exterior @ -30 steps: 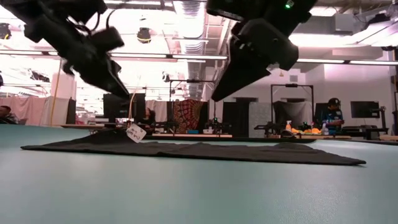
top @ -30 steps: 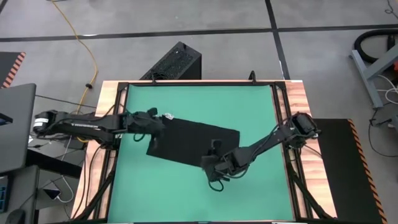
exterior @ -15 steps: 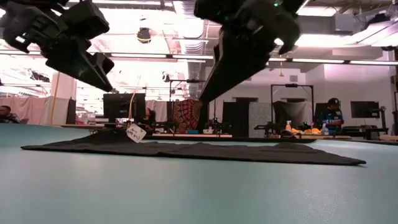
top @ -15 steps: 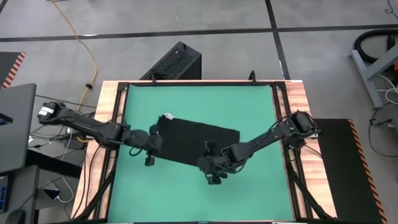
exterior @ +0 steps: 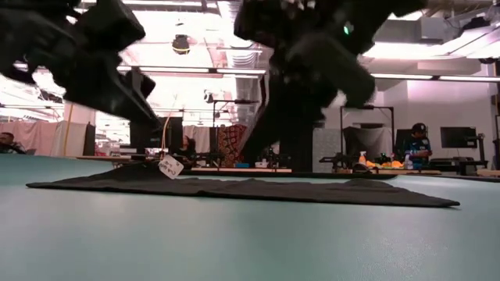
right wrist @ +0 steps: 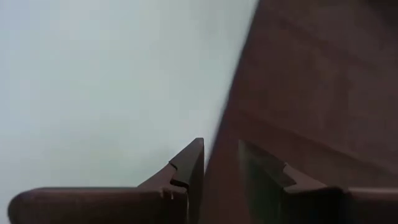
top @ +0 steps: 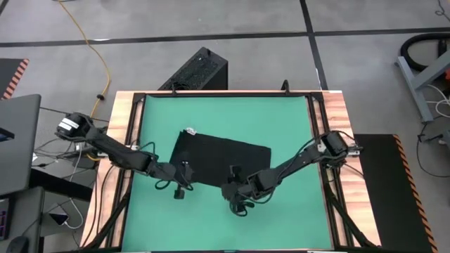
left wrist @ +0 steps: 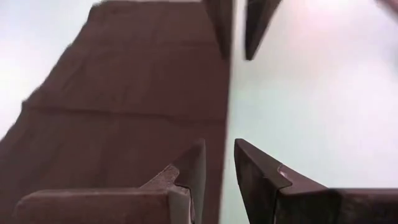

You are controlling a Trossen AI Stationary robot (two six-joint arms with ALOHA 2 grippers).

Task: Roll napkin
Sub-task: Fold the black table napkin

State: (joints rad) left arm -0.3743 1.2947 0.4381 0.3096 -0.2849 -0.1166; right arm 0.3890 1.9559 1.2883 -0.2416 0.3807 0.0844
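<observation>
Both hands, left (top: 181, 184) and right (top: 234, 195), sit slightly open, straddling the flat napkin's (top: 223, 159) near edge, gripping nothing.

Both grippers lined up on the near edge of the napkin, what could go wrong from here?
1. The napkin lies flat on the green mat; narrowly parted fingers may pinch mat or miss the thin edge.
2. The left gripper and right gripper sit at different points along a slanted edge, so the roll could start skewed.
3. The white tag could get rolled in.
</observation>
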